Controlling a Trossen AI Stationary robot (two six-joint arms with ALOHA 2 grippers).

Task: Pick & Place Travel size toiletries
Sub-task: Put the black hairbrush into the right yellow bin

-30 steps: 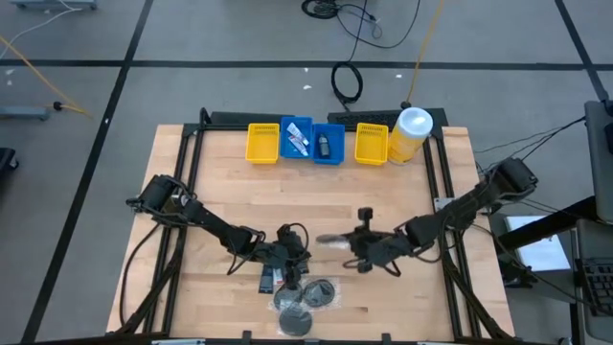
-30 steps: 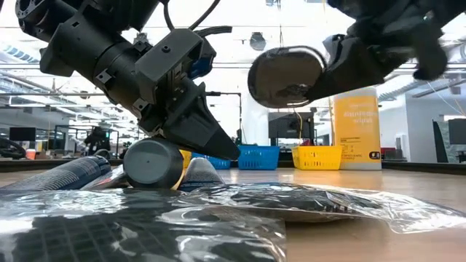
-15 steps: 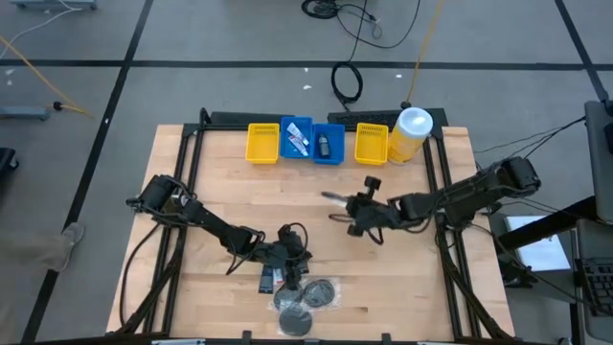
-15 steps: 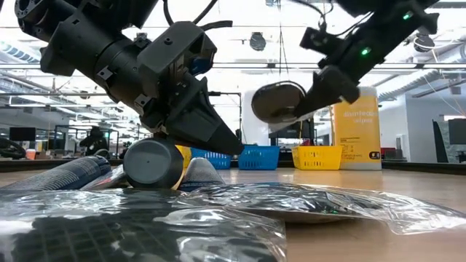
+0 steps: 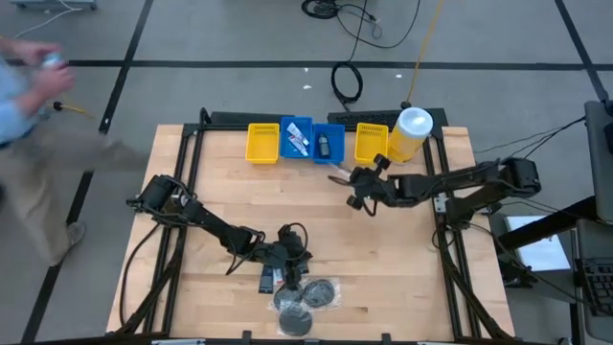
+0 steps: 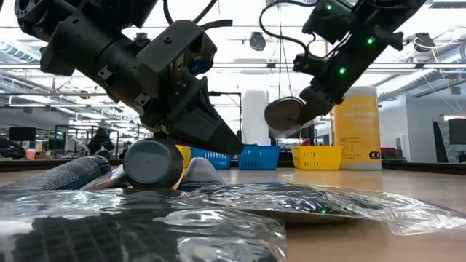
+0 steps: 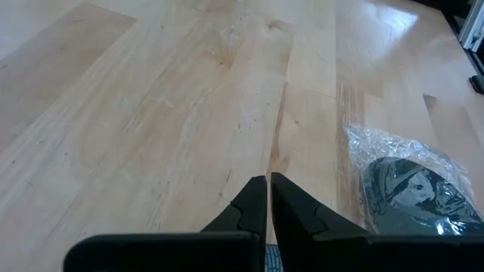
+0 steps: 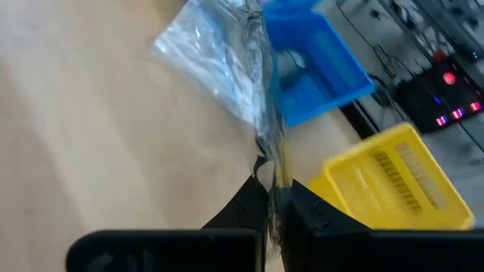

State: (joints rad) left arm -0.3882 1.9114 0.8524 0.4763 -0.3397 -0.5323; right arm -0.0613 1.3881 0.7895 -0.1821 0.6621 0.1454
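My right gripper [image 5: 352,184] hovers just short of the blue bins and is shut on a clear-wrapped dark mesh puff [image 6: 287,114]. The same puff in its wrap [image 8: 219,53] shows in the right wrist view. My left gripper [image 5: 287,251] hangs low with shut fingers [image 7: 267,198] over the pile at the near edge. That pile holds a dark round-capped bottle [image 6: 153,164], a white tube [image 6: 200,171], a flat dark packet [image 5: 266,281] and three wrapped puffs [image 5: 321,292], all lying on the wood. Whether the left fingers touch any of them stays hidden. My right gripper pinches the edge of the clear wrap [image 8: 271,177] between its two fingers. It comes slanting down from the table's right. The wrapped puff sticks out ahead of the fingers toward the blue bin, lifted clear of the table.
Along the far edge stand a yellow bin [image 5: 262,143], two blue bins [image 5: 296,140] [image 5: 328,144] with small items inside, another yellow bin [image 5: 372,144] and a tall yellow canister [image 5: 410,134]. Bare wood lies mid-table. A person [image 5: 29,105] moves on the floor at left.
My right gripper has carried the wrapped puff from mid-table toward the far edge, stretching out to just before the blue bins, shut on it throughout. A person has come into the high view at left.
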